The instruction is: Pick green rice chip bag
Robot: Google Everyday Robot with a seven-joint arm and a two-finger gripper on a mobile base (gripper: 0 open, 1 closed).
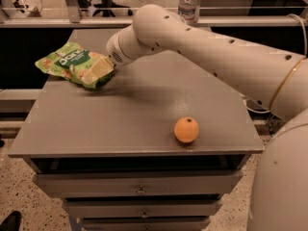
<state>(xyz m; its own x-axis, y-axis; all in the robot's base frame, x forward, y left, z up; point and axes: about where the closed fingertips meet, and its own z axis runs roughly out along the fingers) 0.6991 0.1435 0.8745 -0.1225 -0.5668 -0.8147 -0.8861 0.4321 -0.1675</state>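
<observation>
The green rice chip bag [67,62], crinkled light-green foil with a dark green label, lies at the far left of the grey table top [134,114]. My gripper [98,71] is at the bag's right end, with its cream tip over the foil. The white arm [207,47] reaches in from the right, across the back of the table. The part of the bag under the gripper is hidden.
An orange [186,129] sits near the table's front right edge. A water bottle [187,3] stands on the ledge behind the table. Drawers [139,189] run below the table top. The floor lies to the left.
</observation>
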